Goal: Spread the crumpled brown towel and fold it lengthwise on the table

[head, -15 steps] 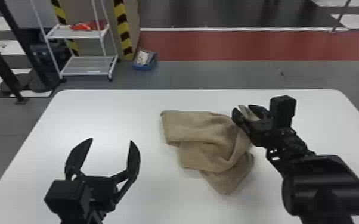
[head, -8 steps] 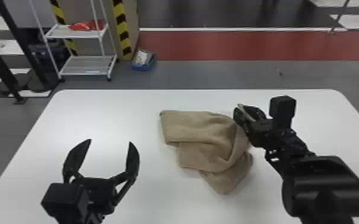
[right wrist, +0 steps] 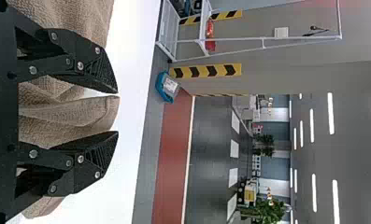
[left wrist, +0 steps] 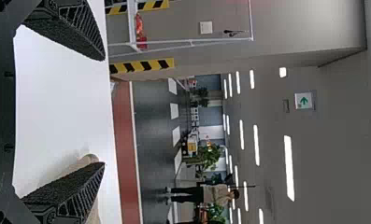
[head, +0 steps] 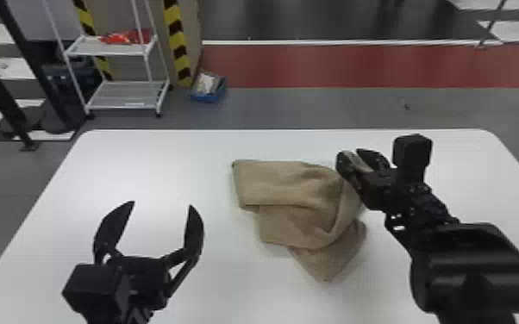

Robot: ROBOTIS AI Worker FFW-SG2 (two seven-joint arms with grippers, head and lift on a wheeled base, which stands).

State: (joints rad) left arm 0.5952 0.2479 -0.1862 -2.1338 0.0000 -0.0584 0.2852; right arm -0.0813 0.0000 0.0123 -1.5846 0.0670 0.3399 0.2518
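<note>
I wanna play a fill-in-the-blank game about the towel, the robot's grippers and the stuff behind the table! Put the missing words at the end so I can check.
The towel lies crumpled on a table whose top is the color ____.
A fold of the towel stands between the fingers of the robot's ____ gripper.
The striped tape behind the table is black and ____.
The small bin on the floor is colored ____.

Missing words: white; right; yellow; blue.
</note>
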